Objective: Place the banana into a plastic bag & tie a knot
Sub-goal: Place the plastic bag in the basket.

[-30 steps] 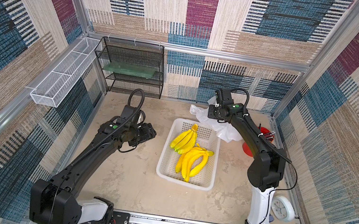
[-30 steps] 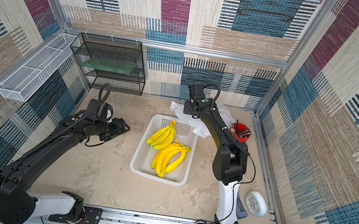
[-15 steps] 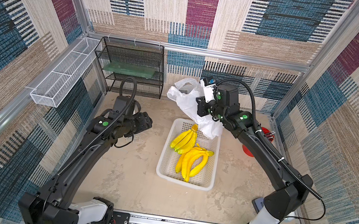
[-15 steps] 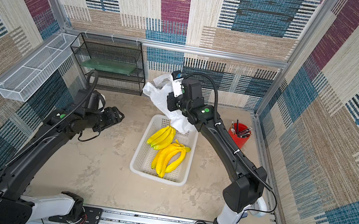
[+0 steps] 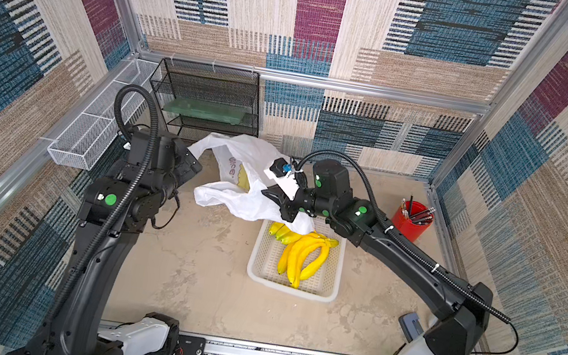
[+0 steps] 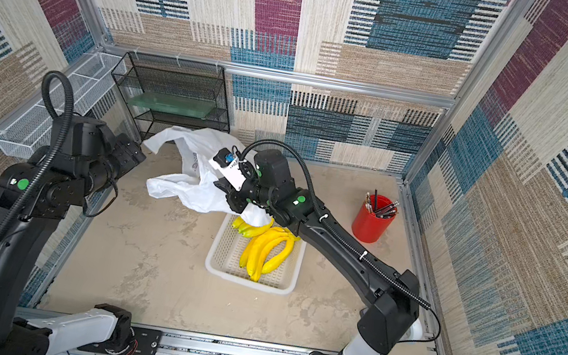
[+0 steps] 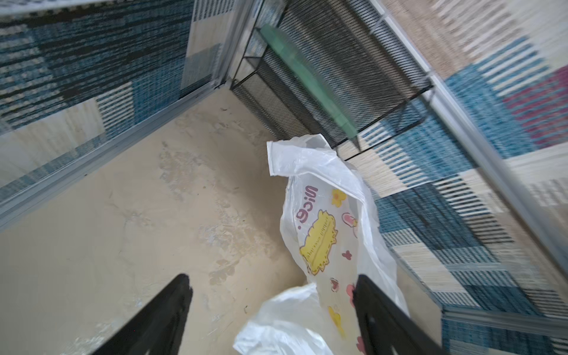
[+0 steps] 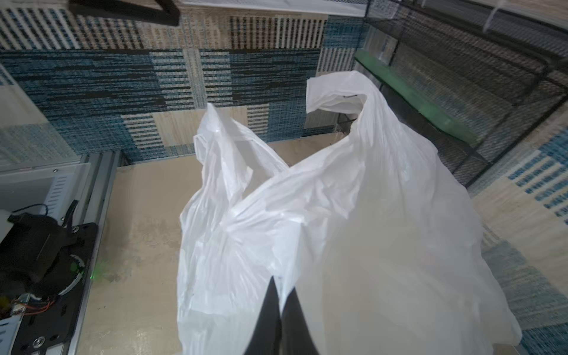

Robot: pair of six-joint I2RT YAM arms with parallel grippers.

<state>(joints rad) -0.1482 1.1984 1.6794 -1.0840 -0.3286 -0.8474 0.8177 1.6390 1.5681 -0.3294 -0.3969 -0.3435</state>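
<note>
The right gripper is pinched tight on the film of the plastic bag. It holds the bag in the air over the far end of the white basket, and in both top views the bag's lower folds cover that end of the basket. The left gripper stands spread wide with nothing clamped. It is beyond the basket's far left corner, just beside the bag; whether a finger touches the film cannot be told.

Only the left wrist view shows the bag's printed side plainly: a yellow shape, pink lettering, small hearts and a flower. The right wrist view shows the plain white side instead. It also shows the bag's two handle loops, which stand apart from each other and are not tied. A top view catches only a glimpse of the print.

The bananas appear in the top views alone. There are two bunches, both in the basket: a larger one in the middle and a smaller one at the far end, partly under the bag. The single fruits cannot be counted surely.

There is one bag and one basket. One red cup of pencils stands right of the basket's far end. One black mesh shelf stands beyond the basket to the left and carries one green board.
</note>
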